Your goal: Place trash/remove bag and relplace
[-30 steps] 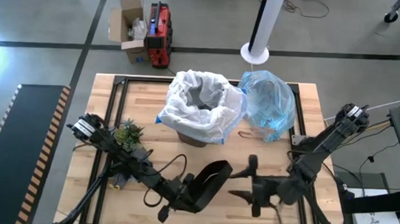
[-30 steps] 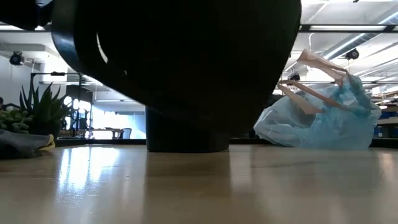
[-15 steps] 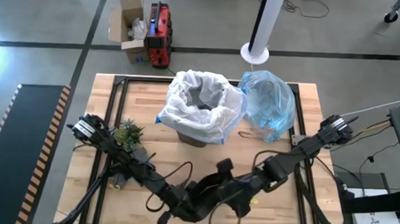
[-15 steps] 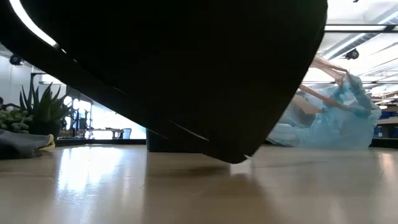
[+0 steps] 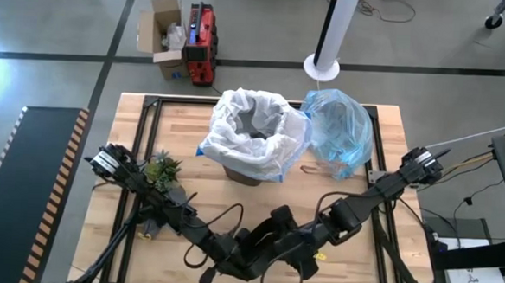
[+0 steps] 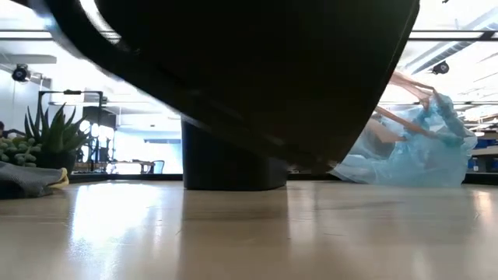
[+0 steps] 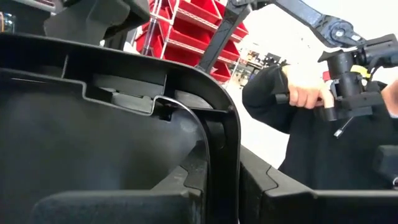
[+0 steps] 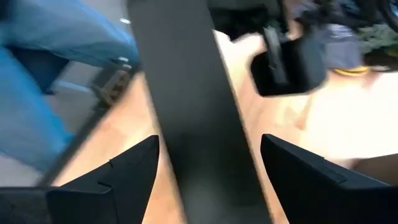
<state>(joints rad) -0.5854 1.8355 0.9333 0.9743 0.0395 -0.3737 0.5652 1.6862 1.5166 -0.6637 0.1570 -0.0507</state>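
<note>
The lid (image 6: 257, 70), a black plastic piece, hangs clear of the table (image 5: 376, 269) over its front middle, close to the front edge. Bare wood lies between it and the bin (image 5: 249, 174), and more to the front right. The left gripper (image 5: 243, 245), reaching in from the left side past the plant (image 5: 160, 169), is clamped on the lid. The right gripper (image 8: 209, 142) comes in from the right with its jaws apart astride a thin edge of the lid, with a gap showing on each side. The bin stands at the back middle, lined with a white bag (image 5: 273, 156) folded out over its rim. The blue bag (image 5: 339, 133) sits just beside it at the back right, touching the white one and close to the rear rail. It is thin, crinkled and see-through, bunched at the top and slumped on the wood. From above, arms and lid merge into one dark mass. The low view shows daylight under the lid, the bin's dark base behind it, and pale brown strips lying against the blue bag; whether those are trash I cannot tell. Only the left wrist view shows the lid's ribbed inside and, beyond the table, a person's hand (image 7: 306, 96) in a dark sleeve gripping a handle, with red shelves (image 7: 186, 25) behind.
</note>
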